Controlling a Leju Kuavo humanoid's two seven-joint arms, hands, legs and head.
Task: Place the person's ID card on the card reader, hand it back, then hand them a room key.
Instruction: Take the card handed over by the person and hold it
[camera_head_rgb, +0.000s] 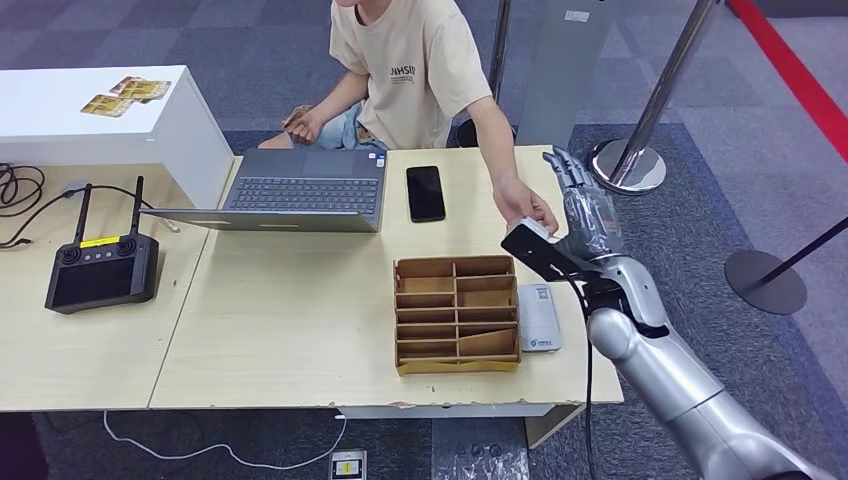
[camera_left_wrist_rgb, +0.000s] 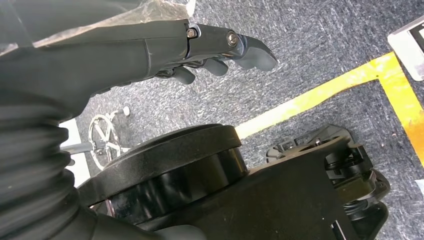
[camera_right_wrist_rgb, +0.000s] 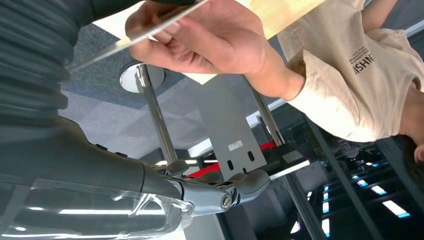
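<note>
Our right hand (camera_head_rgb: 585, 215) reaches up past the right edge of the table (camera_head_rgb: 300, 320), fingers (camera_head_rgb: 566, 170) stretched out and apart, holding nothing we can see. The person's hand (camera_head_rgb: 527, 208) is just beside it, at the table's edge. In the right wrist view that hand (camera_right_wrist_rgb: 210, 37) pinches a thin flat card (camera_right_wrist_rgb: 140, 36); we see it edge-on, so we cannot read it.

Our left hand (camera_left_wrist_rgb: 220, 47) hangs low over the grey floor (camera_left_wrist_rgb: 320, 45), fingers a little curled and holding nothing.

The white card reader (camera_head_rgb: 540, 317) lies flat near the table's right edge, touching the brown cardboard organizer (camera_head_rgb: 456, 313). A black phone (camera_head_rgb: 425, 193) and a laptop (camera_head_rgb: 300, 190) lie further back, with bare table between them and the organizer.
</note>
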